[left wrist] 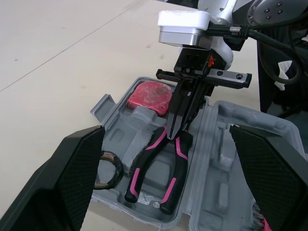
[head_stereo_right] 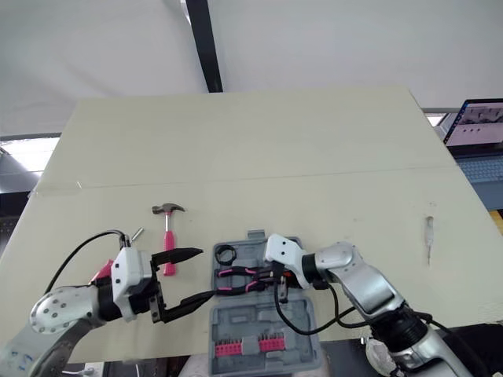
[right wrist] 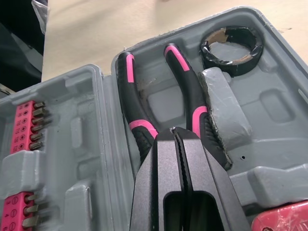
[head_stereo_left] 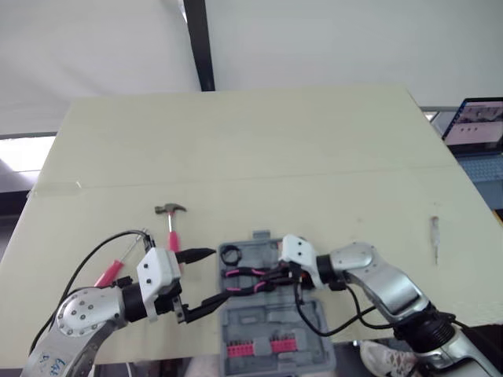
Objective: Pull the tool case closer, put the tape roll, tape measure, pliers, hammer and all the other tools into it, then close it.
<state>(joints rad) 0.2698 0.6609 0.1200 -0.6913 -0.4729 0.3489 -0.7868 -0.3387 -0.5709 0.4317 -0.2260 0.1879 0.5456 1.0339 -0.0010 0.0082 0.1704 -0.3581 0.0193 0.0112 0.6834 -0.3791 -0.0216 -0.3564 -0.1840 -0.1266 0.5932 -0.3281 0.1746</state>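
Observation:
The grey tool case (head_stereo_left: 313, 320) lies open at the table's front edge. Inside it are the black tape roll (head_stereo_left: 230, 254), the red tape measure (left wrist: 150, 95) and the pink-and-black pliers (left wrist: 155, 148), their handles pointing left. My right gripper (left wrist: 176, 126) reaches into the case and is shut on the pliers' nose, which its fingers (right wrist: 192, 183) hide. My left gripper (head_stereo_left: 217, 275) hovers open just left of the case, holding nothing. The pink-handled hammer (head_stereo_left: 171, 224) lies on the table left of the case.
A pink-handled screwdriver (head_stereo_left: 110, 273) lies at the front left behind my left arm. A rack of pink bits (head_stereo_left: 261, 345) sits in the case's near half. A laptop (head_stereo_left: 478, 126) stands off the table's right edge. A black pole (head_stereo_left: 200, 43) rises behind the table.

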